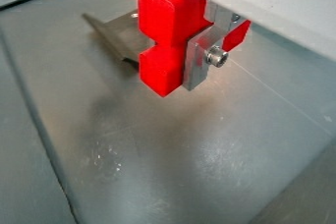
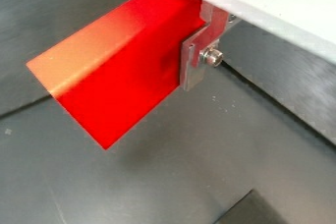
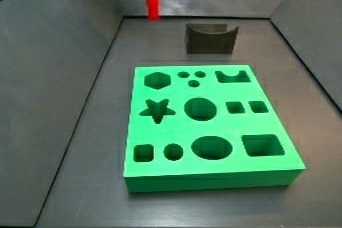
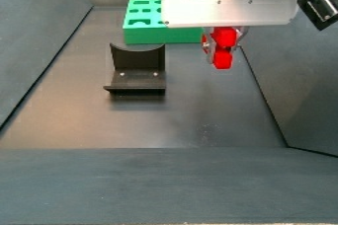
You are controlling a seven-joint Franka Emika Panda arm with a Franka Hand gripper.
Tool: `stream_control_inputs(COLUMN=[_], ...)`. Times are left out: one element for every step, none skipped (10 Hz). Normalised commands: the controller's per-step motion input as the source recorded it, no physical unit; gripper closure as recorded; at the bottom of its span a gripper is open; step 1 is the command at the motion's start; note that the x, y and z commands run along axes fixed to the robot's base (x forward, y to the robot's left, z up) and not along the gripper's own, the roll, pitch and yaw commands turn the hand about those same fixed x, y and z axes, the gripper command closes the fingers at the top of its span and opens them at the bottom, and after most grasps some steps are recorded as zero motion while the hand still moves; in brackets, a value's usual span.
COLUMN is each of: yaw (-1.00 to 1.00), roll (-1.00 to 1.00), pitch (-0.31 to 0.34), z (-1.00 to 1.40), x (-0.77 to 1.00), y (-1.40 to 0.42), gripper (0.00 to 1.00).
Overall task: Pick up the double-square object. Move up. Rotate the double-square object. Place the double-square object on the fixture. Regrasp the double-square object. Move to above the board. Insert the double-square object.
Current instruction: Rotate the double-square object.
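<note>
Raised above the dark floor near the dark notched fixture (image 4: 134, 69), the gripper (image 1: 178, 46) pinches the small bright red stepped plastic double-square object (image 1: 168, 43), seemingly light, rigid and slippery, best clamped across flat faces.

A dark grey floor (image 3: 80, 152) is seen in both side views, matte and faintly scuffed. It is enclosed by sloped grey walls (image 3: 60, 32) on either side. Soft, diffuse reflections are noted on the floor (image 1: 157, 159) in a wrist view.

No text, labels or numbers are readable
</note>
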Motion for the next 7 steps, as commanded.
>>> stream_control_inputs(yaw=[-0.50, -0.30, -0.23, 0.00, 0.03, 0.03, 0.03], roll=[-0.08, -0.08, -0.08, 0.00, 0.00, 0.00, 0.00], pitch=[-0.014, -0.014, -0.014, 0.000, -0.017, -0.018, -0.016], z=[0.00, 0.00, 0.00, -1.00, -1.00, -1.00, -1.00], x=[-0.01, -0.01, 0.00, 0.00, 0.02, 0.03, 0.03], y=[0.02, 0.02, 0.02, 0.00, 0.00, 0.01, 0.01], gripper=[1.00, 1.00, 1.00, 1.00, 1.00, 1.00, 1.00])
